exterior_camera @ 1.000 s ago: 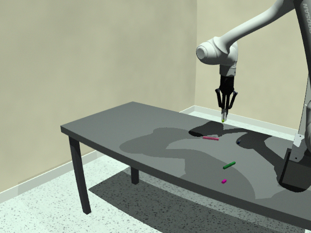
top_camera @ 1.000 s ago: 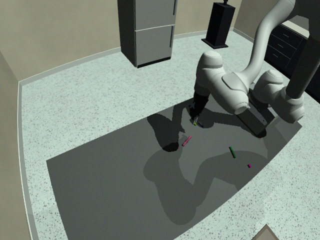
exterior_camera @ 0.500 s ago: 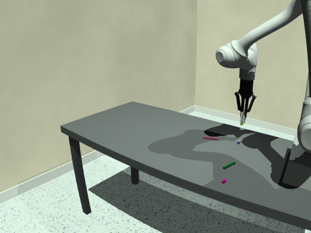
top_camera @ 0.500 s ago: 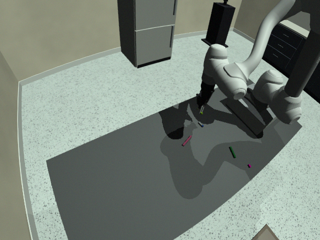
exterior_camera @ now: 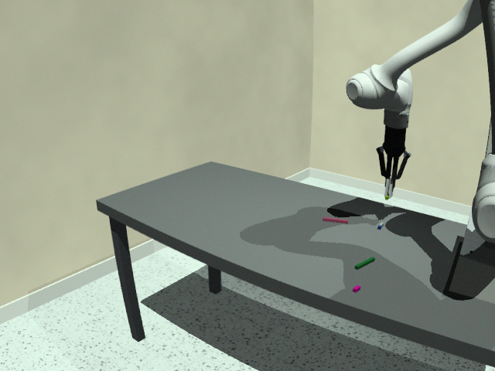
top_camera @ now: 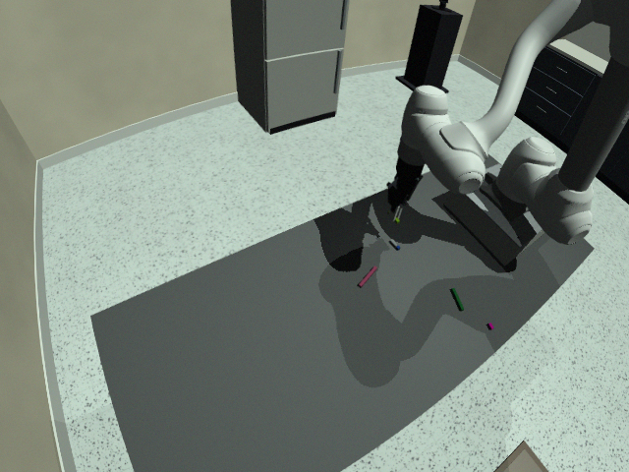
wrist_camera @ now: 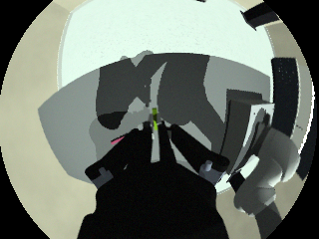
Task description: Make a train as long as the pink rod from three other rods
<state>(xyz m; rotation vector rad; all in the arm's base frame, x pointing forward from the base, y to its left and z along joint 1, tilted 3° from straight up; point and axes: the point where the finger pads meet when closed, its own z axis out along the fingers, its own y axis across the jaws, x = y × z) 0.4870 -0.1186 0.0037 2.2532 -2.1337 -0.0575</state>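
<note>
My gripper (top_camera: 397, 216) (exterior_camera: 387, 194) (wrist_camera: 156, 119) is shut on the lime rod (top_camera: 397, 220) (exterior_camera: 386, 197) (wrist_camera: 156, 125) and holds it above the table's far part. A small blue rod (top_camera: 398, 248) (exterior_camera: 379, 226) lies on the table below and nearer the front. A short grey piece (top_camera: 392, 244) (exterior_camera: 381, 224), apparently the grey rod, is in line with it at its far end; whether they touch is too small to tell. The pink rod (top_camera: 368, 276) (exterior_camera: 335, 220) (wrist_camera: 118, 141) lies to the left of these, apart. In the wrist view, the fingers hide the blue rod.
A green rod (top_camera: 457, 299) (exterior_camera: 364, 263) and a small magenta rod (top_camera: 489, 325) (exterior_camera: 356, 288) lie nearer the table's front edge, apart from each other. The arm's base stands at the table's right. Arm shadows cross the grey table (top_camera: 218, 355) (exterior_camera: 192, 199).
</note>
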